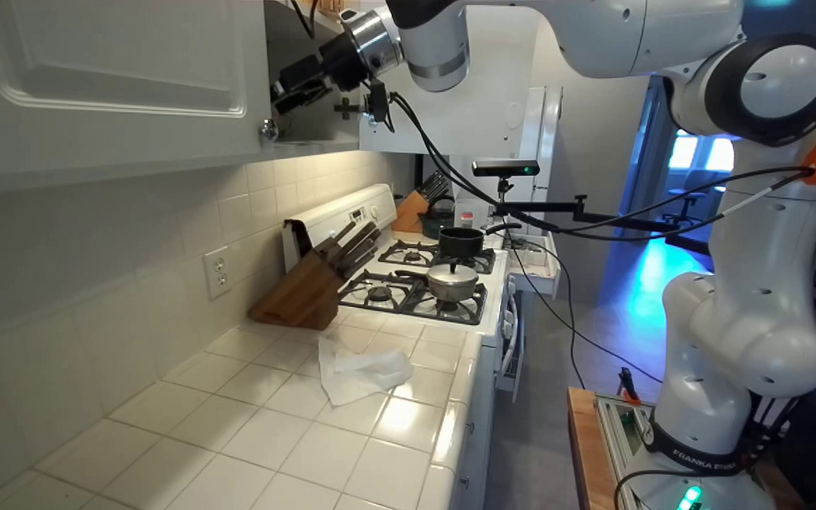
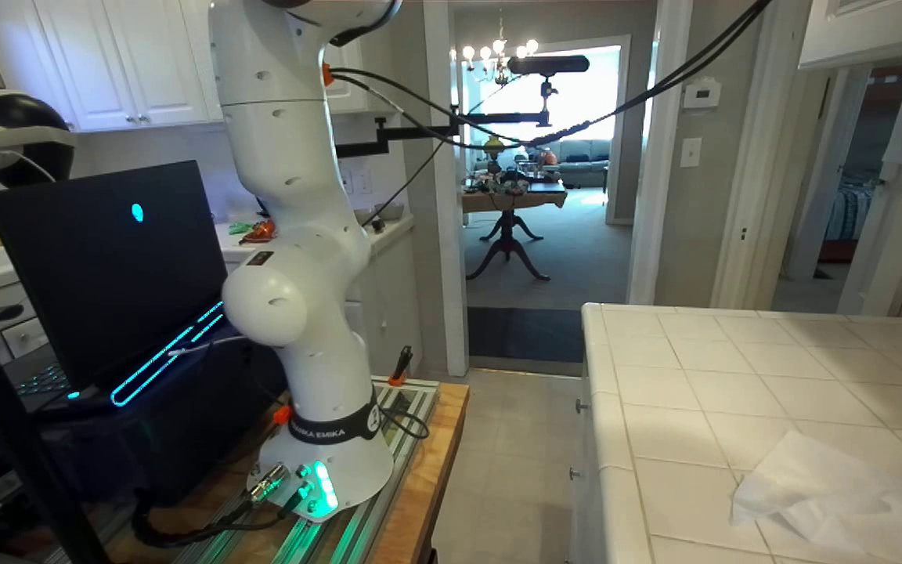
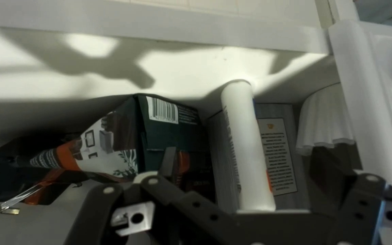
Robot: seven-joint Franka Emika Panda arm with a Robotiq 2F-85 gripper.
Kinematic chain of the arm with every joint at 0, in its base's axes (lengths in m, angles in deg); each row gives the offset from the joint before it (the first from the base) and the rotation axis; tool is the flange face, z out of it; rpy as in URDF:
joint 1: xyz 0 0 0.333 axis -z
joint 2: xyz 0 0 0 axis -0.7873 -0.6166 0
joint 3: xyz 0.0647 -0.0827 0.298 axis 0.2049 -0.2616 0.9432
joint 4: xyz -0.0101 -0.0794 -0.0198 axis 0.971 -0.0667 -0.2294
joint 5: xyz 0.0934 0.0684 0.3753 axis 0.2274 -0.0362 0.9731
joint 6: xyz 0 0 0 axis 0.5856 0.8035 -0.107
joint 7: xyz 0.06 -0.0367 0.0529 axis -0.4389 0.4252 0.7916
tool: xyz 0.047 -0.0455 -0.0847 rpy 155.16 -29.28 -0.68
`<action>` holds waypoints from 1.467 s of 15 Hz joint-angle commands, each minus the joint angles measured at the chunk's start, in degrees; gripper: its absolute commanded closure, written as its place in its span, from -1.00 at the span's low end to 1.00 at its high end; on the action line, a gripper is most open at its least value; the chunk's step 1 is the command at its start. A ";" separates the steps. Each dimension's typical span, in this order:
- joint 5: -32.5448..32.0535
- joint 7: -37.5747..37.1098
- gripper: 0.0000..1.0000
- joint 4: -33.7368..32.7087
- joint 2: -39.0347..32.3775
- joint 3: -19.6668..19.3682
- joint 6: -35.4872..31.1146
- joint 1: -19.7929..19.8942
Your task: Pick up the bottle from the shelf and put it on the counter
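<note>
The bottle (image 3: 248, 146) is a pale white cylinder with an orange mark on its side. It stands on the white floor of the shelf (image 3: 182, 64) in the wrist view. Its lower end in the picture is cut off by the gripper's body. My gripper (image 3: 251, 162) is open, with a finger on either side of the bottle and gaps between; depth is hard to judge. In an exterior view the gripper (image 1: 286, 95) reaches into the open cabinet shelf (image 1: 312, 148), and the bottle is hidden there. The tiled counter (image 1: 273, 439) lies below; it also shows in an exterior view (image 2: 694, 384).
A dark green package (image 3: 172, 132) and a grey box (image 3: 281, 112) stand near the bottle, with white paper filters (image 3: 325, 119) beside. A cabinet door (image 1: 117, 78) hangs beside the arm. A crumpled white sheet (image 1: 362, 368), knife block (image 1: 302, 290) and stove (image 1: 415, 276) are below.
</note>
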 commanded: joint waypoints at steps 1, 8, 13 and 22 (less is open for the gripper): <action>1.85 1.25 -1.00 -4.36 -3.29 2.56 2.74 2.98; 2.09 1.20 0.13 -7.08 -5.68 3.15 3.54 3.17; 1.85 0.82 0.83 -7.96 -6.27 3.16 3.59 3.20; -2.26 -3.72 0.93 -2.27 -2.17 2.82 0.54 2.60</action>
